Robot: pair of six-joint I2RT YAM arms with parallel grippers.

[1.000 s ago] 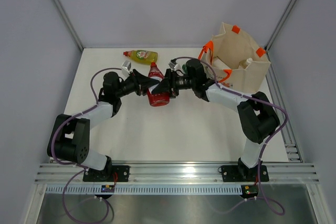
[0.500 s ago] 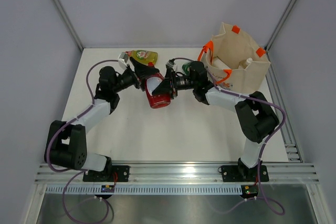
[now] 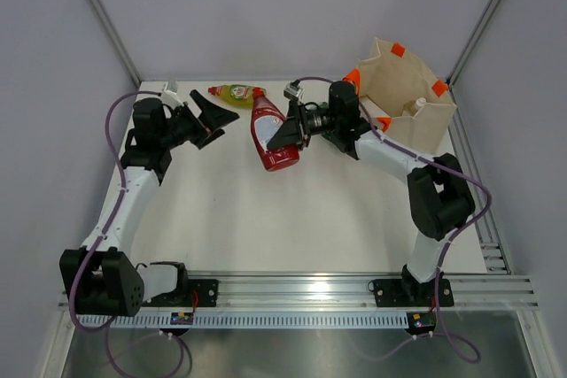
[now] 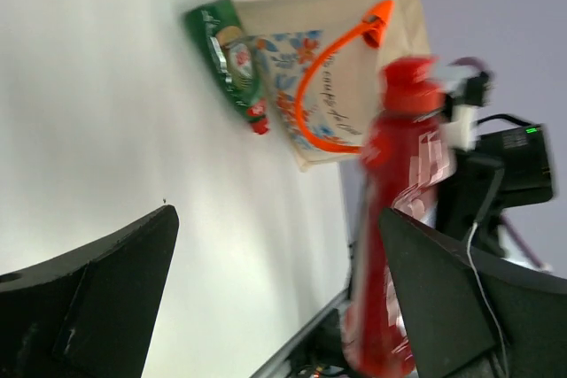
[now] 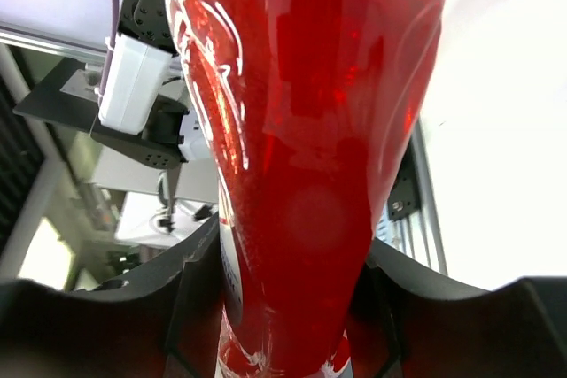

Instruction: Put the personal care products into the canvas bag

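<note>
While I watch from the overhead view, the right pincer [image 3: 285, 139] sits just above the middle of the frame, its jaws closed partway onto the red bottle [image 3: 266, 121]. The bottle lies between the fingers and is gripped across its wide body. Its cap points toward the upper edge of the frame and its base toward the lower edge. From the right wrist camera the red bottle [image 5: 310, 130] fills the centre, with a black finger [image 5: 190, 307] pressed against each flank at the bottom of the picture. I cannot tell whether the bottle touches the bench [image 3: 266, 227].

The left pincer [image 3: 211, 117] is over at the upper left, jaws spread wide and holding nothing. It is clear of the red bottle, which stands to its right. The yellow bottle [image 3: 237, 92] lies on its side near the bench's far edge, just above that pincer's tips.

The canvas bag [image 3: 403, 77] stands open at the upper right, just beyond the right arm, with a white-capped bottle [image 3: 416, 105] showing inside. The left wrist view shows a green bottle [image 4: 226, 55] lying against the foot of the bag.
</note>
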